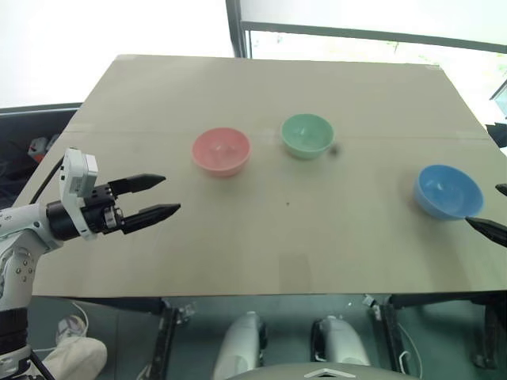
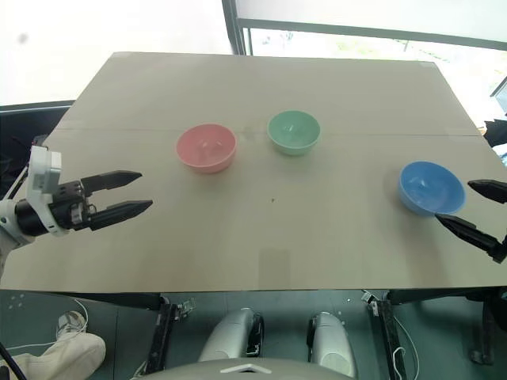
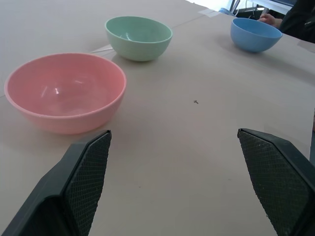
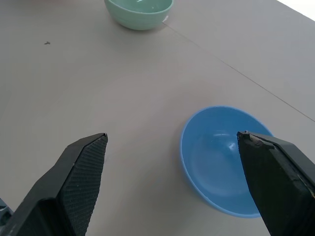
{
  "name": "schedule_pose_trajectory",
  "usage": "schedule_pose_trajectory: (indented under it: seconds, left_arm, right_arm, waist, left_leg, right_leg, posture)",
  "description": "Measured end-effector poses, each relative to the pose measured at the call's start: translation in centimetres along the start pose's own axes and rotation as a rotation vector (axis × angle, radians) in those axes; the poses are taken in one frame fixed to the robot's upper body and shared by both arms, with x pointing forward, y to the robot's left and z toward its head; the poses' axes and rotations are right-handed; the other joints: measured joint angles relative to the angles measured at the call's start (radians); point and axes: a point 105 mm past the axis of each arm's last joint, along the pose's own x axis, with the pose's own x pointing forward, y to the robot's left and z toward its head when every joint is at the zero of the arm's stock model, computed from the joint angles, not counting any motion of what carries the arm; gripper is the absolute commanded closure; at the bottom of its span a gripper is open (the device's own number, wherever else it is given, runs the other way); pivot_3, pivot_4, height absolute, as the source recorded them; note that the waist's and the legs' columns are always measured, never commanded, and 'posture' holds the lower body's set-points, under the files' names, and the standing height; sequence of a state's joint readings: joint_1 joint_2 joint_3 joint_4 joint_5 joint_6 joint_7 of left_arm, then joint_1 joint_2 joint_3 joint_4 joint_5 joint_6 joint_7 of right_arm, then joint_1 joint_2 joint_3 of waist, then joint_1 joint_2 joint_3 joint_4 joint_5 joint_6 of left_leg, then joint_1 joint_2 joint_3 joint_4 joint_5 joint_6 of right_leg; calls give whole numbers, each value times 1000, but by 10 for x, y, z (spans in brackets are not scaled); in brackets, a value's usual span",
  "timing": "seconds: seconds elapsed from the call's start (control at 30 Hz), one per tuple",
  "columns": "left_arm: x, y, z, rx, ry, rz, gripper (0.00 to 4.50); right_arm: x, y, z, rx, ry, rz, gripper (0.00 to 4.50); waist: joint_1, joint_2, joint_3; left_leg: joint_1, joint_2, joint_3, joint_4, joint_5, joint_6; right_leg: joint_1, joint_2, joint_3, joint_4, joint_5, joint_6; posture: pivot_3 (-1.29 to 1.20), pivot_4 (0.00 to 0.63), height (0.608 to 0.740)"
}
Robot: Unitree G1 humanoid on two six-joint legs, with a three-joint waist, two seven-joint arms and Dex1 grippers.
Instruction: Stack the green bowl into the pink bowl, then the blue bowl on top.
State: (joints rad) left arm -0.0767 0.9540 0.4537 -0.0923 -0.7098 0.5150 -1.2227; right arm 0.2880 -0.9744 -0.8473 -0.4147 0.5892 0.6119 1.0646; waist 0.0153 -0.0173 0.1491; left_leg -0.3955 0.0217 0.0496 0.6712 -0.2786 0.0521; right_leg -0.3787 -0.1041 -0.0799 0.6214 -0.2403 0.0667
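Green bowl (image 1: 306, 134) mid-counter, 3 o'clock of pink bowl (image 1: 221, 150); blue bowl (image 1: 447, 191) far right. Bowls look light, rigid, slick plastic: pinch rim wall. Left gripper (image 1: 155, 197), right gripper (image 2: 474, 207) both wide, empty.

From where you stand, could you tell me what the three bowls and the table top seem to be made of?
The pink bowl, green bowl and blue bowl look like smooth moulded plastic: even solid colour, thin rims, soft dull highlights inside. The table top looks like matte beige board or laminate, with a faint seam across it; its material is uncertain.
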Motion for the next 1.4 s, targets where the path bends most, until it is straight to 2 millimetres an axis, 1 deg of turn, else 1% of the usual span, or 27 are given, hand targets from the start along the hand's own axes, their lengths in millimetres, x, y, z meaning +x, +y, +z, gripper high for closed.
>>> schedule_pose_trajectory:
  seconds: [0.37,0.5,0.67,0.73,0.77,0.8,0.83,0.87,0.93,0.97,1.0,1.07,1.1,1.17,1.23,1.33,1.4]
  left_arm:
    - [9,-1,2,6,-10,-24,150]
    - [12,-1,3,7,-22,-28,150]
    - [18,-1,3,8,-31,-34,150]
    - [22,1,4,26,-34,-19,150]
    - [26,6,8,58,-49,15,150]
    - [27,6,9,63,-51,19,150]
    - [30,10,11,87,-44,49,150]
    - [37,18,14,124,-27,112,150]
    - [46,21,19,163,-9,158,150]
    - [47,21,20,168,-7,164,150]
    - [55,23,25,189,2,191,150]
    - [65,25,31,232,24,219,150]
    - [65,25,31,237,27,221,150]
    - [79,26,28,289,107,231,150]
    - [88,26,22,331,168,226,150]
    - [97,32,8,384,271,231,150]
    - [100,36,3,391,303,249,150]
  right_arm:
    - [-1,0,-1,2,11,-8,57]
    - [0,-1,2,-10,-1,-13,57]
    - [8,-5,9,-41,-26,-30,57]
    - [17,-5,12,-48,-43,-32,57]
    - [23,-4,15,-46,-68,-27,57]
    - [24,-4,15,-47,-71,-25,57]
    - [29,0,17,-44,-86,-8,57]
    - [37,7,22,-42,-132,30,57]
    - [46,21,24,-33,-160,101,57]
    - [47,23,25,-32,-166,112,57]
    - [52,31,27,-30,-188,154,57]
    - [59,45,33,-53,-216,219,57]
    - [60,46,33,-55,-222,226,57]
    - [73,60,45,-48,-307,279,57]
    - [82,72,49,-42,-339,328,57]
    - [92,84,53,-31,-377,366,57]
    - [96,90,58,-35,-402,379,57]
  waist:
    - [-1,0,0]
    - [0,0,0]
    - [0,0,0]
    - [-1,0,0]
    - [0,0,0]
    - [1,0,0]
    - [1,-1,0]
    - [2,-1,0]
    - [1,-1,0]
    - [1,-1,0]
    - [1,-2,0]
    - [1,-2,0]
    - [0,-2,0]
    - [-1,-2,0]
    - [-1,-2,0]
    - [0,-2,0]
    - [1,-2,0]
  left_leg:
    - [0,0,0,0,0,0]
    - [0,0,0,0,0,0]
    - [0,0,0,0,0,0]
    - [0,0,1,0,0,0]
    - [0,0,0,1,0,0]
    - [0,0,0,1,0,0]
    - [0,-1,0,1,0,0]
    - [0,-1,0,1,0,0]
    - [-1,-1,0,1,0,0]
    - [-1,-1,0,1,0,0]
    - [-1,-1,-1,1,0,0]
    - [-1,-1,-1,1,0,0]
    - [-1,-1,-1,1,0,0]
    - [0,-1,0,2,0,0]
    - [0,-1,0,2,0,0]
    - [-1,-1,0,1,0,0]
    - [-2,-1,0,2,0,0]
  right_leg:
    - [0,0,0,0,0,0]
    - [0,0,0,0,0,0]
    - [0,0,0,1,0,0]
    - [0,0,1,1,0,0]
    - [0,0,0,1,0,0]
    - [0,0,0,1,0,0]
    - [0,0,0,1,0,0]
    - [0,0,0,1,0,0]
    - [0,0,0,1,0,0]
    - [0,0,0,1,0,0]
    - [0,0,0,1,0,0]
    - [0,0,0,1,0,0]
    - [0,0,0,1,0,0]
    - [0,0,0,2,0,0]
    - [0,1,0,3,0,0]
    - [-1,1,0,2,0,0]
    - [-1,1,-1,3,0,0]
  posture:
    - [0,150,740]
    - [0,150,740]
    - [0,150,740]
    - [0,150,740]
    - [0,150,740]
    - [0,150,740]
    - [0,150,740]
    - [0,150,740]
    - [0,150,740]
    - [0,150,740]
    - [0,150,740]
    - [0,150,740]
    - [0,150,740]
    - [0,150,740]
    - [0,150,740]
    - [0,150,740]
    - [0,150,740]
